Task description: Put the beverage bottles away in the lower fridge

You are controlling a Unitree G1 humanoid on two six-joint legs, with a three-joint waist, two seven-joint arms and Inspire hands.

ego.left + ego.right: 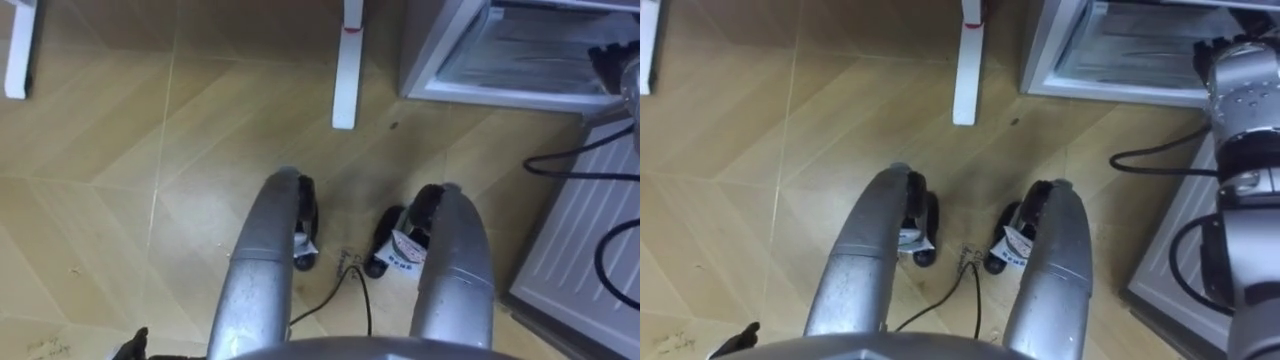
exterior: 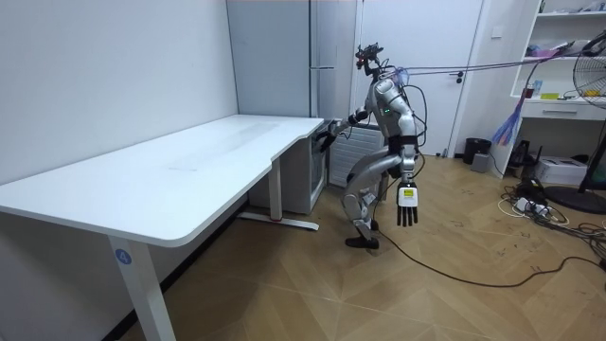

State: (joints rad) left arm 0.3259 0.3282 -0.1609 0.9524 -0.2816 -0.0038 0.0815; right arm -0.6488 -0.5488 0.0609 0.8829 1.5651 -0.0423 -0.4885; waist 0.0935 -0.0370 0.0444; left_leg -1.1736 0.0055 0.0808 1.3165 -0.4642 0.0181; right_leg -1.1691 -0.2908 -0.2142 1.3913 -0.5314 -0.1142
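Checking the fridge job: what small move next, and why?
Probably reach the right hand into the open lower compartment of the tall grey fridge: that arm stretches to its front, its ribbed white door stands open, and the left hand hangs open, empty.

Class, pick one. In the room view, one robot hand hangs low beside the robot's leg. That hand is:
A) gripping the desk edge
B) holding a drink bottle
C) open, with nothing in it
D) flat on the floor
C: the left robot hand hangs clear of the floor and the white desk, its fingers straight and holding nothing.
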